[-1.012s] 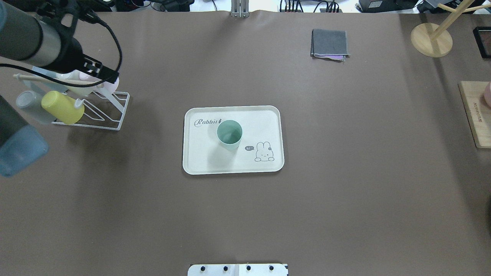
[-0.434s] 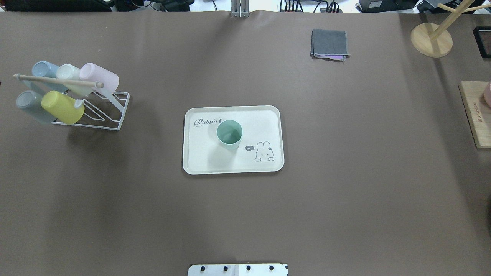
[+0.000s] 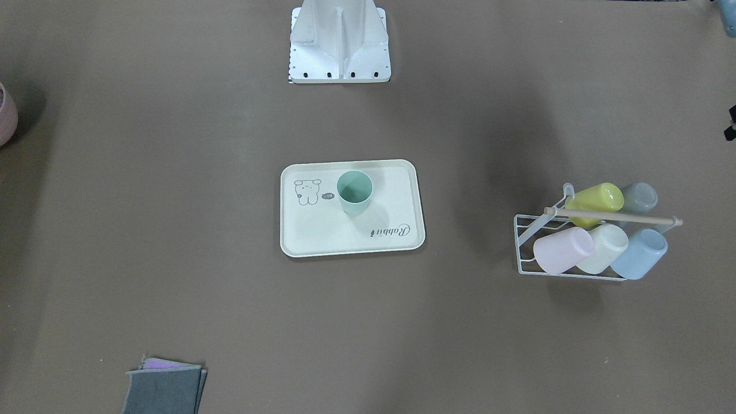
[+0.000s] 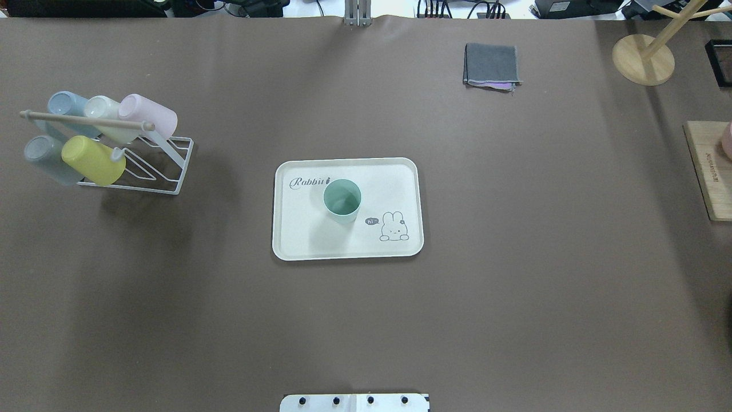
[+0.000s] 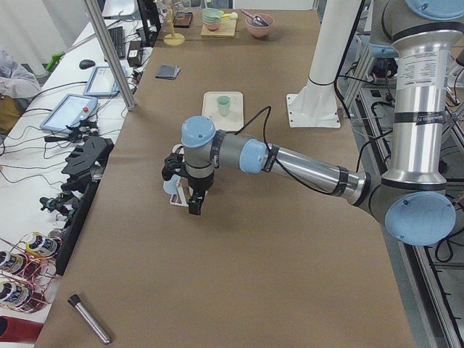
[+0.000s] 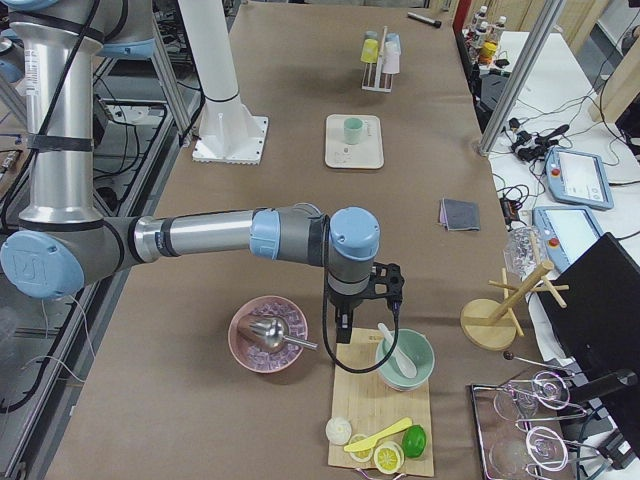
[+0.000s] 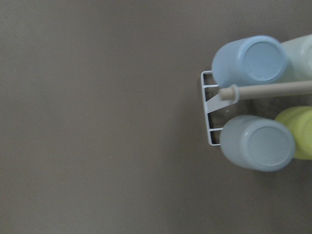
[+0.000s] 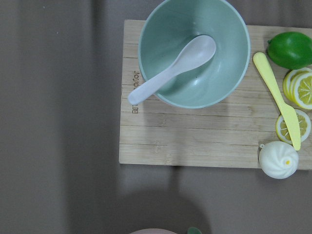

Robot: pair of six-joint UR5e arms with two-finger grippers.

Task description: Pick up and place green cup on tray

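The green cup (image 4: pixel 342 200) stands upright near the middle of the cream tray (image 4: pixel 297 240), mouth up, with nothing touching it. It also shows in the front view (image 3: pixel 354 192) on the tray (image 3: pixel 322 236). Neither gripper shows in the overhead or front view. In the left side view my left gripper (image 5: pixel 194 206) hangs beside the cup rack, far from the tray. In the right side view my right gripper (image 6: pixel 345 325) hangs over the wooden board, also far from the tray. I cannot tell whether either is open or shut.
A white wire rack (image 4: pixel 166 171) holds a yellow-green cup (image 4: pixel 93 160), pale blue cups and a pink cup at the table's left. A folded grey cloth (image 4: pixel 492 66), a wooden stand (image 4: pixel 643 57) and a cutting board (image 4: pixel 709 171) lie at the right.
My left arm, over the rack at the overhead view's left edge a second ago, has moved out of that view to the left. The cup and tray have not moved.
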